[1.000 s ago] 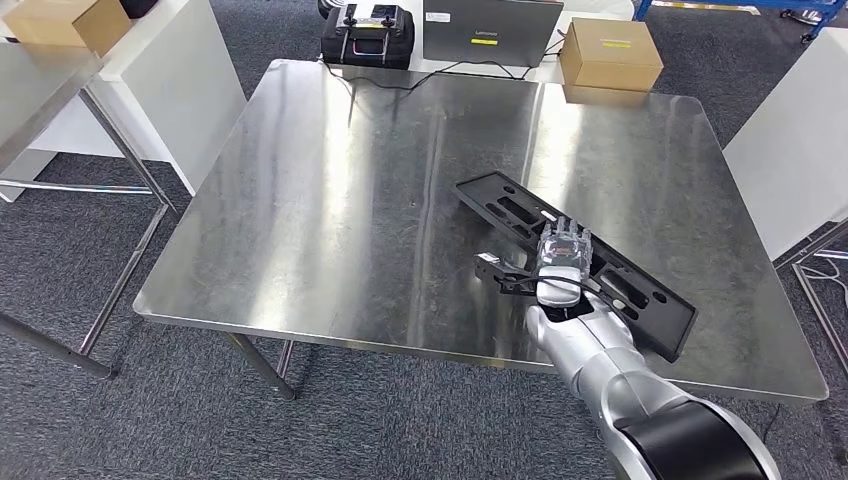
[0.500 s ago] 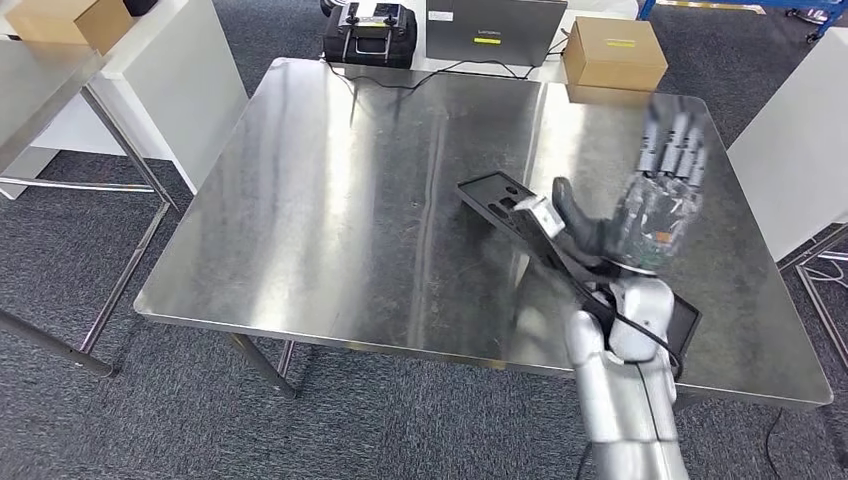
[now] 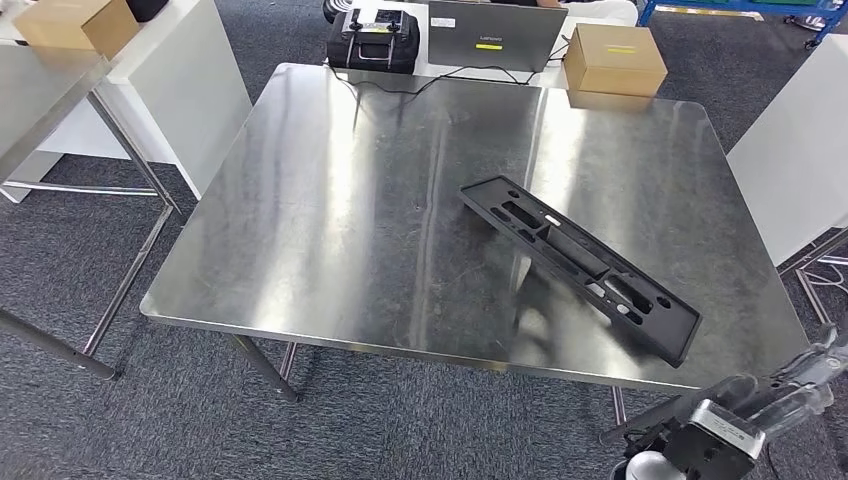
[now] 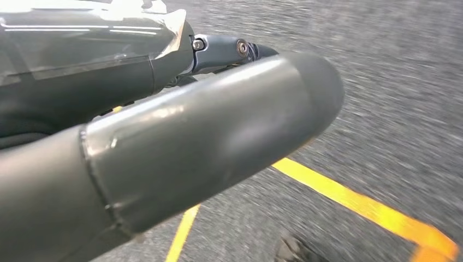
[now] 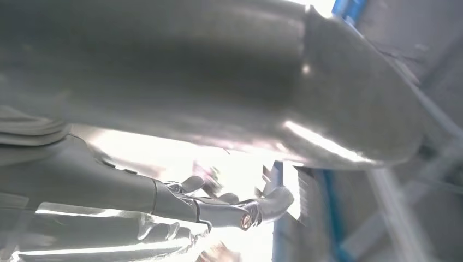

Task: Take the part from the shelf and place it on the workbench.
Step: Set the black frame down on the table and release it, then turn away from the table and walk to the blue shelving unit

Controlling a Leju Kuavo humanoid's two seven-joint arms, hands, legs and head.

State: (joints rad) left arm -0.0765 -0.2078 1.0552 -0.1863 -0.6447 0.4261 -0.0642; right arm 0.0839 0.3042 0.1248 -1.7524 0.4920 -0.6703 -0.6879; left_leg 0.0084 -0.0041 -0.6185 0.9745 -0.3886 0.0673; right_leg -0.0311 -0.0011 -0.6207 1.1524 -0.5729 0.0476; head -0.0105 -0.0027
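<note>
We see the long black part [image 3: 577,264] lying flat and slantwise on the right half of the steel workbench [image 3: 330,220], nothing touching it. Our right hand [image 3: 770,405] hangs below the bench's near right corner, fingers apart and holding nothing. Our left hand [image 4: 164,136] hangs above grey carpet [image 4: 404,98] with yellow lines [image 4: 360,204]; we cannot tell how its fingers lie.

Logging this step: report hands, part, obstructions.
Right hand low off the bench's near right corner, holding nothing. Left hand hanging over the floor, state unclear. Part flat on the workbench, untouched. Nothing in the way.
</note>
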